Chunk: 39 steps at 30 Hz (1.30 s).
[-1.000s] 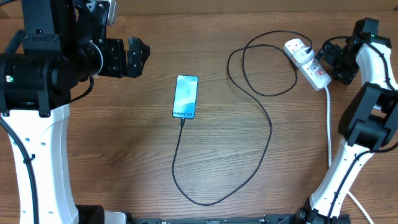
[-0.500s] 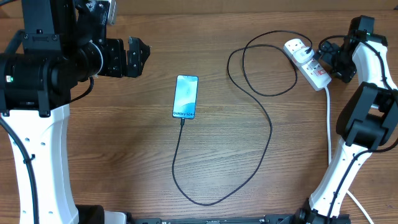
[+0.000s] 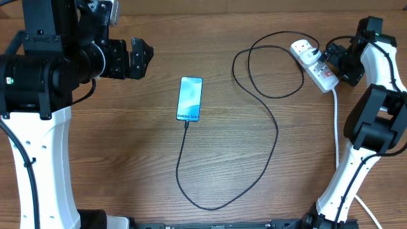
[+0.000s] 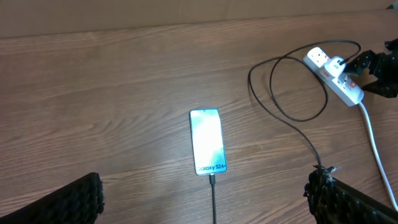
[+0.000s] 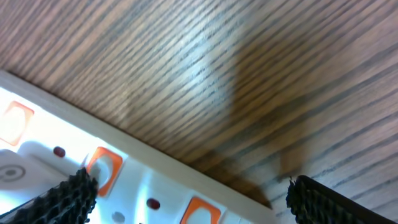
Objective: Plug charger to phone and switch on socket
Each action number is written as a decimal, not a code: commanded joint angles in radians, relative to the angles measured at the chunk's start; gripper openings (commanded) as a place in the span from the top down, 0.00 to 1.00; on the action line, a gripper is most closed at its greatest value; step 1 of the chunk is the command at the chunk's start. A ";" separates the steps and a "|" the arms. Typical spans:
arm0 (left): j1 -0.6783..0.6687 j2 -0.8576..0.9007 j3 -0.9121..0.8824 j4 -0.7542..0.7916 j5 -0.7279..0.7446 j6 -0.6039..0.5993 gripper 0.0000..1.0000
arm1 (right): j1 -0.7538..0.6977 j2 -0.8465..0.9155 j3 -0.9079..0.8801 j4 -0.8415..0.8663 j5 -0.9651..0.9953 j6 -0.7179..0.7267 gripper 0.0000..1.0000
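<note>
On the far left, the left gripper [image 3: 144,57] hangs above the brown wooden worktop [image 3: 127,152]. Its two fingers are spread wide apart and there is nothing between them. It is well away from the phone.

The phone [image 3: 190,98] lies flat near the middle of the worktop with its light blue screen facing up. The words "Galaxy S24" are at the end closest to me. The small tip of the charger [image 3: 277,137] sits right against that end and looks pushed in.

From there the thin black cable runs toward me and bends round in a wide curve. It then goes up to the right and makes a big loop just beside the socket. It ends in a white plug [image 3: 310,56] that sits in the socket.

The socket [image 3: 321,72] is a white strip lying at a slant near the far right corner. Its thick white cord [image 3: 336,127] trails down the right side.

The right gripper [image 3: 333,62] is right at the socket, on its right side. Its fingers are wide apart and are not closed on anything. In the right wrist view, one finger [image 5: 59,200] hangs over the white strip next to the red switch marks [image 5: 102,169]. I cannot tell if it is touching them.
</note>
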 commanded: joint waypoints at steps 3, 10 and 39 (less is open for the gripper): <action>-0.007 0.002 0.002 0.003 -0.006 -0.006 0.01 | 0.067 0.040 -0.045 -0.014 -0.030 -0.035 0.00; -0.007 0.002 0.002 0.003 -0.006 -0.006 0.00 | 0.033 -0.006 0.022 -0.062 -0.034 -0.019 0.00; -0.007 0.002 0.002 0.003 -0.006 -0.006 0.01 | 0.127 -1.096 -0.046 -0.513 0.033 0.049 0.01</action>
